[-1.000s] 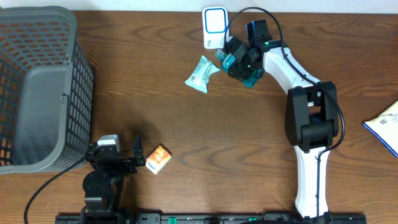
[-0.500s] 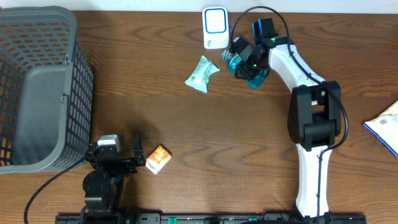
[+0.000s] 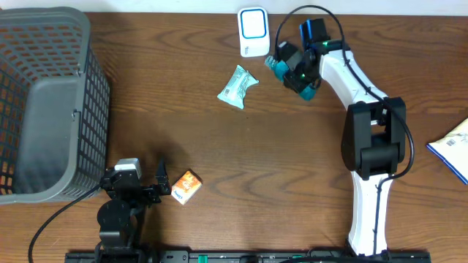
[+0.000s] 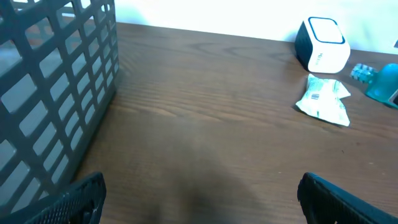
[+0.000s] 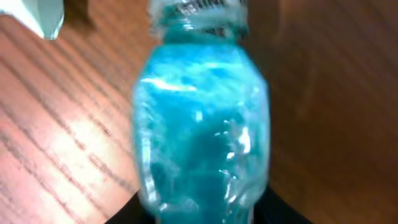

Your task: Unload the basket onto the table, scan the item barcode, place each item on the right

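Blue faceted plastic bottle (image 5: 202, 118), wood-grain table (image 5: 56, 143)

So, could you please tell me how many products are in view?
4: a teal packet mid-table, an orange box near the front edge, a blue bottle beside the scanner, a white packet at the right edge.

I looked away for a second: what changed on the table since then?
The right pincer kept hold of the clear bottle of blue liquid and carried it slightly rightward, away from the pale green packet. The white scanner, small orange box, grey plastic basket and open left pincer stayed put.
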